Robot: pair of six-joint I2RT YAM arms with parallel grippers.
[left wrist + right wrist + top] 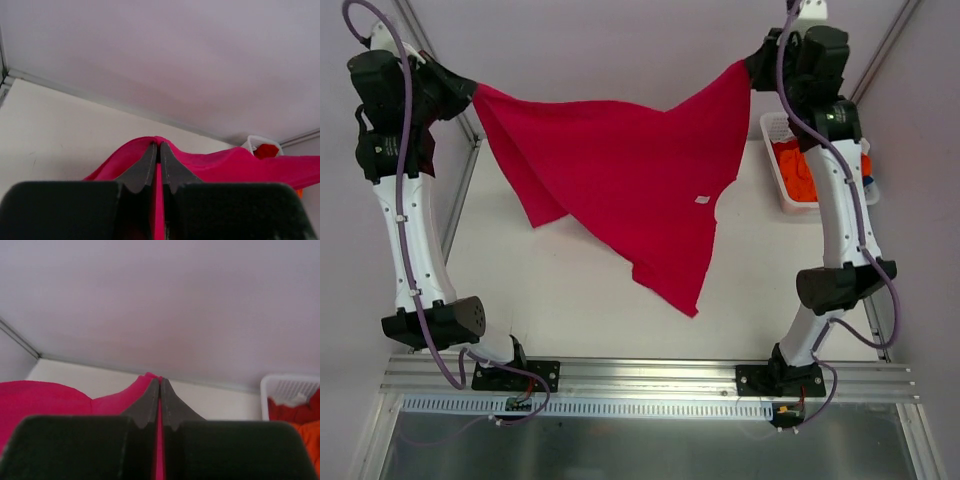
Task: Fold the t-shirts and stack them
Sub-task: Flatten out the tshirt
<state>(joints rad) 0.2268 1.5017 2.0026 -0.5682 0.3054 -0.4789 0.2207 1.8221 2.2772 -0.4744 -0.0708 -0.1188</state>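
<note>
Hanging between my two raised arms above the table, the magenta-pink t-shirt is stretched in the air. My left gripper and right gripper are each clamped tight on its edge.

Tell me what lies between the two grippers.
In the top view, only the magenta t-shirt spans from the left gripper to the right gripper, both clamped on it.

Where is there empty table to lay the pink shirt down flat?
The table is bare between the two arm bases and beneath the hanging magenta t-shirt, and left of its drooping hem. The right edge is crowded: the white basket holds orange and red shirts.
</note>
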